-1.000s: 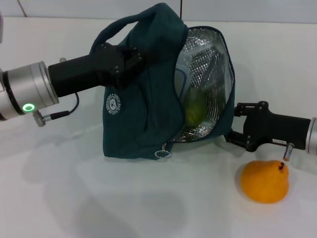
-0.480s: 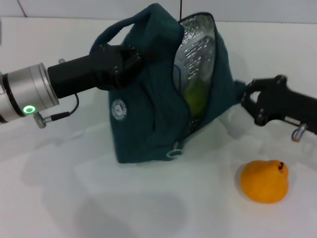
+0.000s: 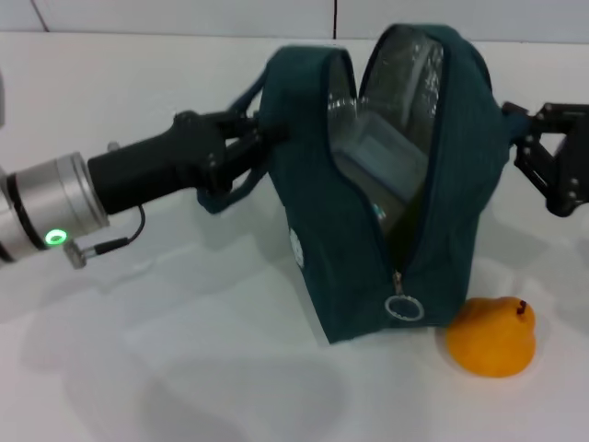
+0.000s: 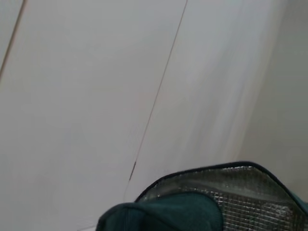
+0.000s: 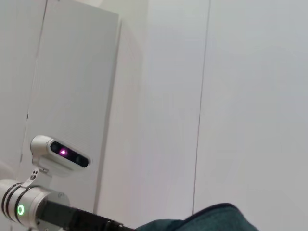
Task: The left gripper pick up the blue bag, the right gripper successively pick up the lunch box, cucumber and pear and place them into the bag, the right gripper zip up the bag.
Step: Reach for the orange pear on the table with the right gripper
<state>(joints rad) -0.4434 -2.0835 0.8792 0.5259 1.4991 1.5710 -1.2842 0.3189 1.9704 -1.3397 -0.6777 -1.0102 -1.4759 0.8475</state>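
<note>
The blue bag [image 3: 368,249] stands upright on the white table, its top gaping and its silver lining showing. Inside it lies the grey lunch box [image 3: 382,152]; the cucumber is hidden in the bag. My left gripper [image 3: 260,138] is shut on the bag's handle at its left side. My right gripper [image 3: 529,157] is shut on the bag's upper right edge. The orange-yellow pear [image 3: 492,336] rests on the table against the bag's lower right corner, below the right gripper. The left wrist view shows the bag's lined rim [image 4: 231,192].
A metal ring zipper pull [image 3: 403,307] hangs at the bag's front lower end. White wall panels fill both wrist views. The right wrist view also shows the robot's left wrist camera [image 5: 60,154] and the bag's top [image 5: 211,219].
The bag has swung from lying tilted to standing upright and has shifted right, up against the pear. My right gripper rose and drew back to the right.
</note>
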